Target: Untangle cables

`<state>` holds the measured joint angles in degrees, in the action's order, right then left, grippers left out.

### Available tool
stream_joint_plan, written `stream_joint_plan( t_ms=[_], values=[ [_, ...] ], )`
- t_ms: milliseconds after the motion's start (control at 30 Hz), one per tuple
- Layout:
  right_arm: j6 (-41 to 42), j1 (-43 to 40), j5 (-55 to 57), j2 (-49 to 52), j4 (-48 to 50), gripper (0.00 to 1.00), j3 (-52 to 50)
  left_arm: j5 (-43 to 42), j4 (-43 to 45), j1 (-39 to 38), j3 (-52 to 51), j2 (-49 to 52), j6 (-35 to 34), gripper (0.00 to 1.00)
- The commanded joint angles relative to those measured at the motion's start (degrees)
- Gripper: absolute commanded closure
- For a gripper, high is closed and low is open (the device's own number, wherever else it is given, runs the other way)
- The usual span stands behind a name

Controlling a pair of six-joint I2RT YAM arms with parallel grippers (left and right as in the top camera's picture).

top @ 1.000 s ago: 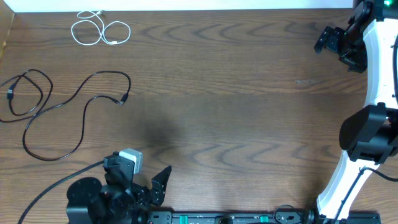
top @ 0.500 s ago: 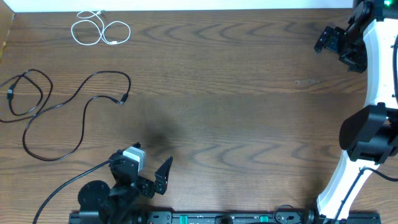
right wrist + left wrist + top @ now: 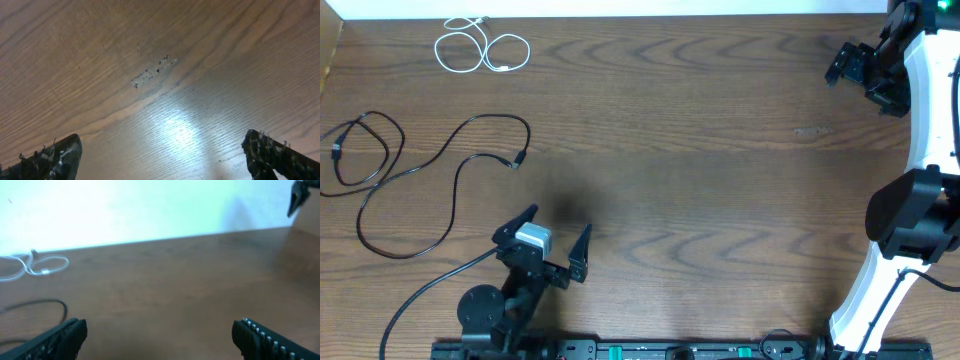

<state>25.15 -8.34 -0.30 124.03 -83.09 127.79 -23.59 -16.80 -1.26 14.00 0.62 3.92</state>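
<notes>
Left gripper [image 3: 558, 222], lower left of the overhead frame: fingers released and spread wide, nothing between them. Right gripper [image 3: 162, 142], upper right: likewise spread and empty over bare table [image 3: 700, 150].

White cable [image 3: 480, 48] lies coiled alone at the upper left. Black cables [image 3: 495, 117] sprawl at the left edge, loops crossing; one end plug [image 3: 519, 158] points toward the left gripper.

Risks, as judgement:
- If you close where the black strands cross, you likely pinch both and tighten the snarl.
- The cords lie flat, so a shallow descent may miss and a deep one may scrape wood.
- A pull leftward could drag the loops off the table edge.
- The arm's own thick lead [image 3: 420, 295] could sweep the lower loop.
</notes>
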Motion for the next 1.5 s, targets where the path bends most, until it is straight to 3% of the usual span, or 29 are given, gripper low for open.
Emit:
stream_joint_plan(
  t_ms=[0, 233, 533, 800, 1467],
  values=[
    [-0.55, 0.31, 0.11, 0.48, -0.07, 0.01, -0.04, 2.27, 4.28, -0.17, -2.03, -0.52, 0.57, 0.02],
    [-0.57, 0.31, 0.11, 0.48, -0.07, 0.01, -0.04, 2.29, 14.47, -0.17, -9.05, -0.55, 0.55, 0.02],
    [-0.57, 0.31, 0.11, 0.48, -0.07, 0.01, -0.04, 9.68, 19.04, -0.17, -13.75, -0.57, -2.82, 0.02],
    [-0.57, 0.31, 0.11, 0.48, -0.07, 0.01, -0.04, 13.53, 13.42, -0.15, -13.79, -0.57, -4.48, 0.02],
    [-0.55, 0.35, 0.13, 0.48, -0.09, 0.01, -0.04, 17.88, 12.94, -0.17, -13.77, -0.57, -2.45, 0.02]
  ],
)
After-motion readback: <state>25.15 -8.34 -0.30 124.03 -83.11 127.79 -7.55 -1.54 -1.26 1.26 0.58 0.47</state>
